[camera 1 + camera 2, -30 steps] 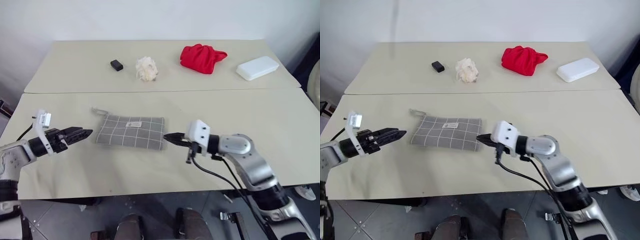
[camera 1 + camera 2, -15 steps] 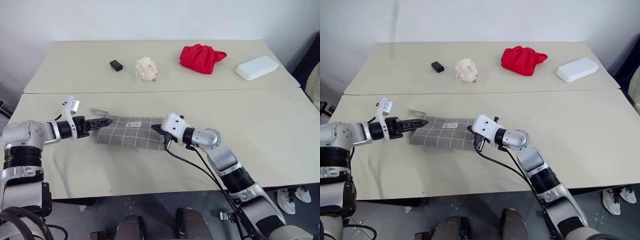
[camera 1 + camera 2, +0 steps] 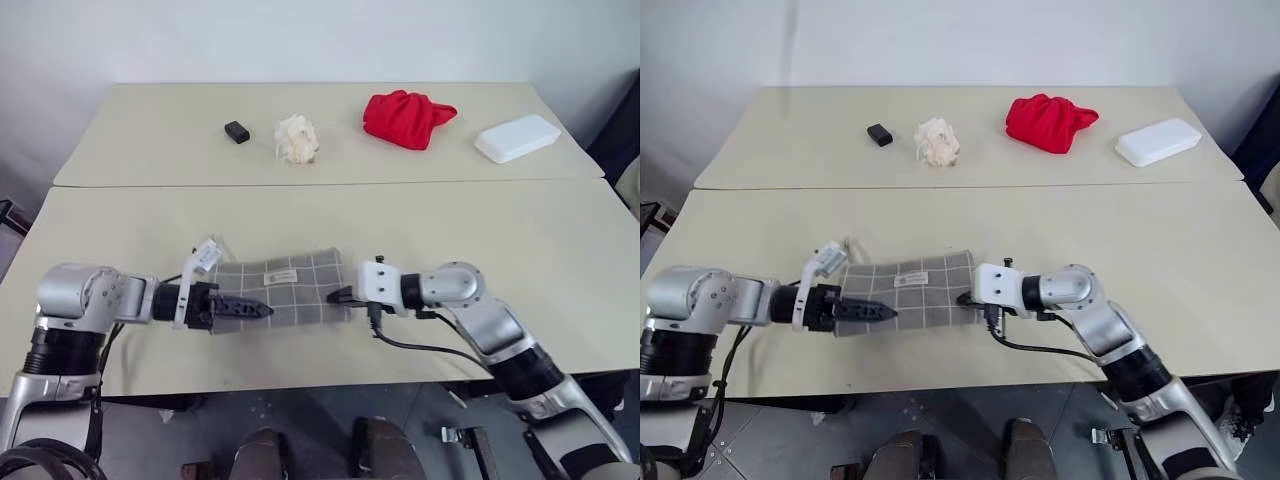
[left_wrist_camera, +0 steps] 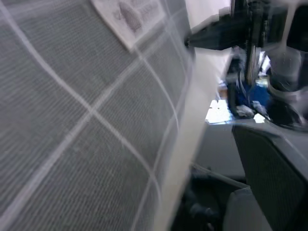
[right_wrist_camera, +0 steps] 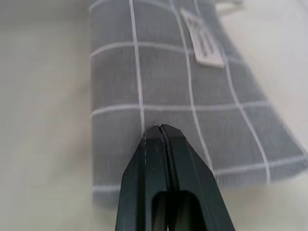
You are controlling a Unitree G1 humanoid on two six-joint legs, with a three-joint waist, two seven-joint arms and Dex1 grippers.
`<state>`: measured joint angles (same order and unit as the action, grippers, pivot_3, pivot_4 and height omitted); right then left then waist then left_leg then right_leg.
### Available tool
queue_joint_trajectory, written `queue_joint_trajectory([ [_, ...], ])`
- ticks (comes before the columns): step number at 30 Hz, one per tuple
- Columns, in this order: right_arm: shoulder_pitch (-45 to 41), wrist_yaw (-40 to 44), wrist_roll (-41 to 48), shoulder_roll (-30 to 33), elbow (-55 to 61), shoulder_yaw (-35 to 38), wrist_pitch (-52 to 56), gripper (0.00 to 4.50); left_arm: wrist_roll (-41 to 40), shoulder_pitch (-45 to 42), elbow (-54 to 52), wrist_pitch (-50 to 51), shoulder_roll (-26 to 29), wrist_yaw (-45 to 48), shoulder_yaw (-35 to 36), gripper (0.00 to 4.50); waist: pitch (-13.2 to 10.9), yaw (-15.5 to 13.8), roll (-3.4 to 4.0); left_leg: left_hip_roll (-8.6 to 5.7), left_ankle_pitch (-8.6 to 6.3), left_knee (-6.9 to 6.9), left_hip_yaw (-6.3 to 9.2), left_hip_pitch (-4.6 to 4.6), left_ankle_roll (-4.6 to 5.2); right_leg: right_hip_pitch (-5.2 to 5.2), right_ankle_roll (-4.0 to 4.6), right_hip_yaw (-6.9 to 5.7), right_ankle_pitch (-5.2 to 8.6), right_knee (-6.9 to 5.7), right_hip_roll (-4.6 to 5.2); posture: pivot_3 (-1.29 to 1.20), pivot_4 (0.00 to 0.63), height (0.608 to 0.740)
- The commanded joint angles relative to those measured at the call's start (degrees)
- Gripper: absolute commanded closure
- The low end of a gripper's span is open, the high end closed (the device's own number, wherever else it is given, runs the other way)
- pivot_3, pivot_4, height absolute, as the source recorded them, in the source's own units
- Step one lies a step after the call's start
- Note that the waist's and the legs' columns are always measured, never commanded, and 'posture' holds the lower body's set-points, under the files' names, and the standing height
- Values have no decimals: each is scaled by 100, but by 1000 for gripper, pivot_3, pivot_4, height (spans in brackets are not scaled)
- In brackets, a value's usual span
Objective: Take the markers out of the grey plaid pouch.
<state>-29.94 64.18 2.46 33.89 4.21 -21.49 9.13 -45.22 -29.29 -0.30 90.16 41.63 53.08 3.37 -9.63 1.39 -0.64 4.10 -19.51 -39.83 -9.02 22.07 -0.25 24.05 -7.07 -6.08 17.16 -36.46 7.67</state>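
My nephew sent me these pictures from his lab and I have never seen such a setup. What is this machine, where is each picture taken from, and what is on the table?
It is a humanoid robot with two arms, each ending in a gripper of two black fingers. Two pictures come from cameras in its head, looking down over the arms. The other two come from a camera on each wrist, looking along that gripper's fingers.

On the near part of the table lies a grey plaid pouch, closed, with no markers in sight. The left gripper reaches over its near edge. The right gripper is shut, its tip at the pouch's other end; whether it pinches fabric I cannot tell.

Farther back lie a small black block, a crumpled white wad, a red cloth bundle and a white rectangular box.
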Motion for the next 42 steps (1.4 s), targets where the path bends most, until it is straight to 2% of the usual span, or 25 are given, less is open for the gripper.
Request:
queue_joint_trajectory([
  [1, 246, 416, 50, 401, 199, -48, 210, 4472, -601, 405, -516, 234, -344, -586, 205, 0, 0, 0, 0, 0, 0, -3, 3, -1, 0, -5, 0, -1, 0, 2, 0, 0, 150, 740],
  [4, 303, 424, 3, 586, 221, 34, 170, 4472, -787, 679, -824, 234, -955, -1371, 776, 0, 0, -40, 0, -1, -3, -11, 25, -9, 3, -31, 0, -9, 0, 9, 2, 0, 150, 740],
  [7, 369, 339, 10, 565, 258, 92, 185, 4472, -603, 784, -847, 234, -1447, -2032, 1671, 0, 2, -120, -3, -4, -4, -20, 43, -14, 5, -52, 0, -10, 0, 20, 2, 0, 150, 740],
  [10, 424, 271, -28, 521, 267, 86, 79, 4472, -640, 991, -620, 234, -1126, -2172, 2023, 0, 11, -114, -19, -4, -2, -24, 46, -20, 4, -57, 0, -9, 0, 14, 0, 0, 150, 740],
  [11, 406, 220, -152, 512, 162, 48, -278, 4472, -685, 1063, -471, 234, -927, -2150, 2094, 0, 11, -110, -19, -2, -2, -20, 47, -28, 3, -57, 3, -7, 1, 10, -1, 0, 150, 740],
  [16, 328, 120, -596, 564, -317, -107, -1061, 4472, -1001, 1034, 121, 234, -401, -2020, 2089, 0, 12, -50, -18, -1, -4, 15, 55, -85, -4, -73, 14, 15, 7, 5, -1, 0, 150, 740],
  [20, 309, 151, -601, 521, -396, -105, -1218, 4472, -897, 582, 678, 234, -544, -2161, 2016, 0, 20, -57, -30, -1, -4, 13, 56, -88, -5, -82, 14, 12, 8, 5, -1, 0, 150, 740],
  [24, 276, 162, -605, 508, -437, -109, -1311, 4472, -1124, 251, 1157, 234, -733, -2307, 1792, 0, 24, -63, -34, -1, -3, 10, 56, -90, -5, -87, 14, 11, 7, 4, -1, 0, 150, 740],
  [32, 373, 185, -591, 602, -369, -56, -1352, 4472, -1143, 162, 1387, 234, -713, -2445, 1661, 0, 27, -66, -34, -1, -3, 10, 56, -91, -5, -87, 14, 12, 7, 3, 0, 0, 150, 740],
  [35, 391, 184, -589, 607, -367, -46, -1346, 4500, -1242, 143, 1447, 234, -659, -2393, 1574, 559, 27, -64, -34, -1, -4, 11, 57, -91, -5, -86, 14, 12, 7, 4, 0, 0, 150, 740],
  [42, 380, 174, -605, 616, -433, -24, -1376, 4500, -1217, 123, 1574, 234, -619, -2506, 1656, 2718, 26, -61, -34, -1, -4, 15, 58, -87, -5, -82, 13, 12, 7, 8, 0, 0, 150, 740],
])
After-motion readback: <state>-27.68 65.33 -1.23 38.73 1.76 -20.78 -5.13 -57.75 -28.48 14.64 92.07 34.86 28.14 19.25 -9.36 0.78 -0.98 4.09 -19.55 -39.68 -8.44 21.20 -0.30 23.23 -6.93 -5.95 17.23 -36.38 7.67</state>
